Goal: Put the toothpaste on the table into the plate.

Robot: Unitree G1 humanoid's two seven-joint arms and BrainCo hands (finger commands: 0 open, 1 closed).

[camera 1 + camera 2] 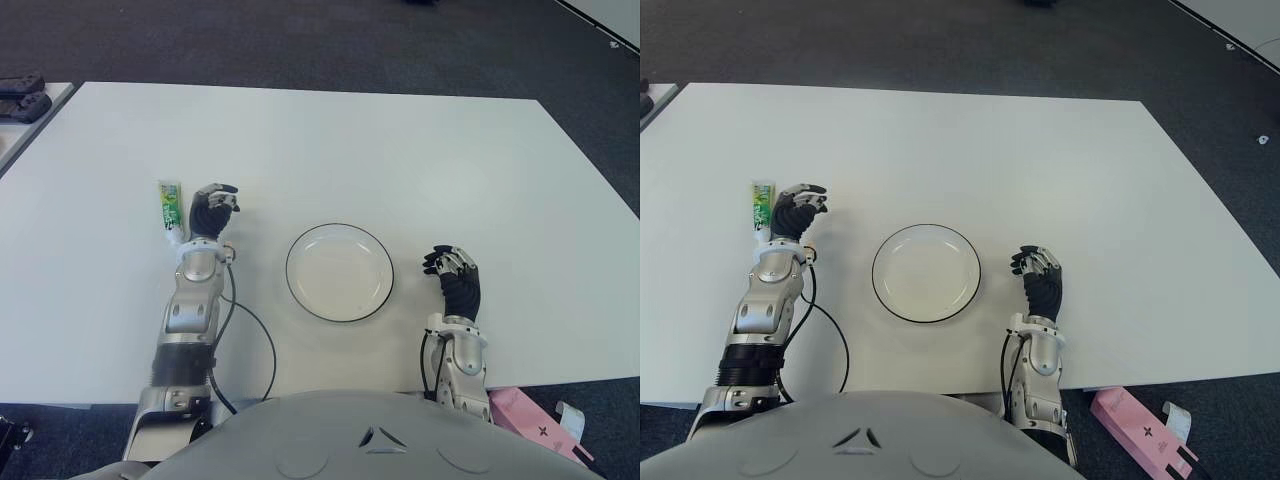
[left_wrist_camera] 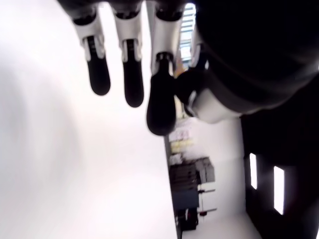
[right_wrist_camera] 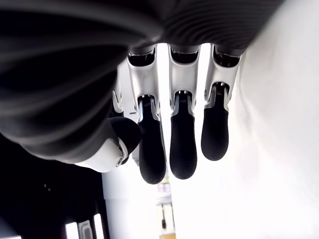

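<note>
Left hand (image 1: 213,210) hovered just beside the toothpaste (image 1: 170,206) at frame left, fingers loose, empty; right hand (image 1: 455,275) idled, fingers relaxed, right of the plate (image 1: 305,296).

Plate (image 1: 340,272): white with a dark rim, nothing in it — sits on the white table (image 1: 400,160).
Toothpaste (image 1: 171,208): green-and-white tube, well left of the plate, lying flat.
Left hand (image 1: 212,210): left of the plate, just beside the toothpaste — fingers curled, none around the tube.
Right hand (image 1: 455,275): just right of the plate, fingers loosely bent, holding nothing.
</note>
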